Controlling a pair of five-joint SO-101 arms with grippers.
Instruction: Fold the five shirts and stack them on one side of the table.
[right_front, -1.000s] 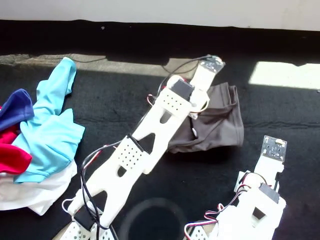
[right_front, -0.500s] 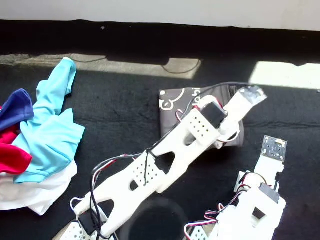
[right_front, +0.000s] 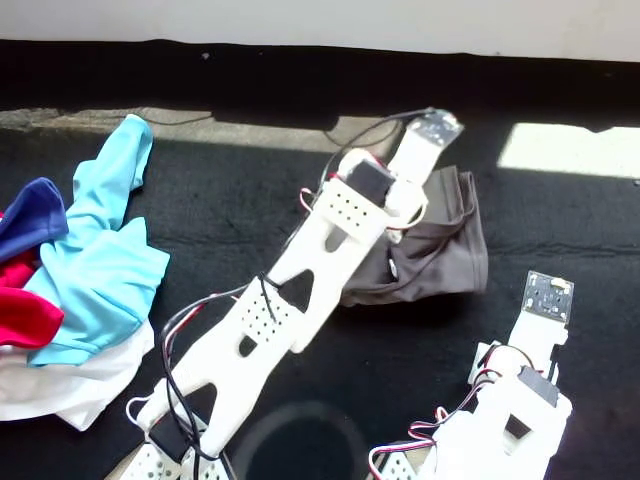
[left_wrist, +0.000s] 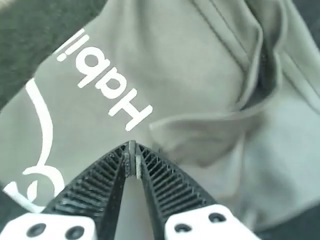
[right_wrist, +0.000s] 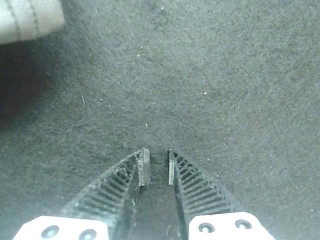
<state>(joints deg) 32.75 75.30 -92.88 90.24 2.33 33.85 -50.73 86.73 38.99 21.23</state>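
Grey shirt: lies crumpled at 3 o'clock of the table, on the black cover. In the left wrist view its white print faces up and a raised fold crosses the fabric.
Left gripper: hangs over the printed part of the grey shirt with its jaws clenched tip to tip. Whether any fabric is caught between them cannot be told.
Left arm: stretches from 7 o'clock towards 1 o'clock and covers the shirt's 9 o'clock side in the high view.
Right gripper: sits low over bare black cover, jaws parted by a narrow gap and holding nothing.
Right arm: sits at 5 o'clock, just beyond the grey shirt's 5 o'clock corner and apart from it.
Other shirts: heaped at 9 o'clock, well apart from the grey one. The blue shirt is on top, with the navy shirt and red shirt at the edge and the white shirt beneath.
Wires: loop beside the left arm near 7 o'clock.
Sun patch: lies at 2 o'clock, past the grey shirt.
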